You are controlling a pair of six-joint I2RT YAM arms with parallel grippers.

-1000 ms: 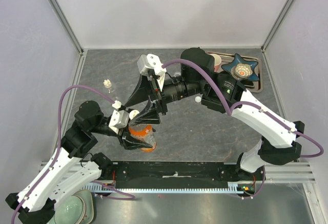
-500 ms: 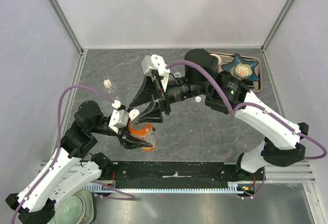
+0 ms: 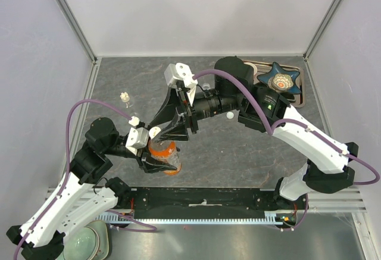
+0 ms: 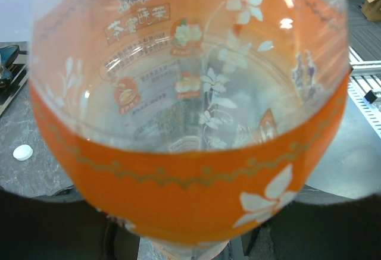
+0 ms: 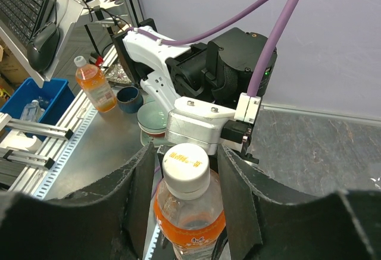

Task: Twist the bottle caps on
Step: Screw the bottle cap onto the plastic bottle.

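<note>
The orange bottle [image 3: 166, 157] is held upright above the table, and my left gripper [image 3: 158, 161] is shut on its lower body. In the left wrist view its orange label [image 4: 190, 182] fills the picture and hides the fingers. A white bottle cap [image 5: 186, 162] sits on the bottle's neck. My right gripper [image 5: 186, 153] straddles that cap from the side, and a narrow gap shows between the cap and each finger [image 5: 140, 188]. A tiny clear bottle [image 3: 125, 97] stands at the left. A loose white cap [image 3: 229, 115] lies mid-table, also seen as the cap [image 4: 22, 152] in the left wrist view.
A blue star-shaped dish [image 3: 280, 80] sits on a metal tray [image 3: 299, 99] at the back right, with a pink mug [image 3: 252, 68] partly hidden behind the right arm. A pale bowl [image 3: 83, 245] lies off the table at the front left. Both arms crowd the front-left middle.
The right gripper's fingers have drawn in toward the cap on the orange bottle. The right arm shifted slightly at first, then held. The left arm and bottle have stayed still.
</note>
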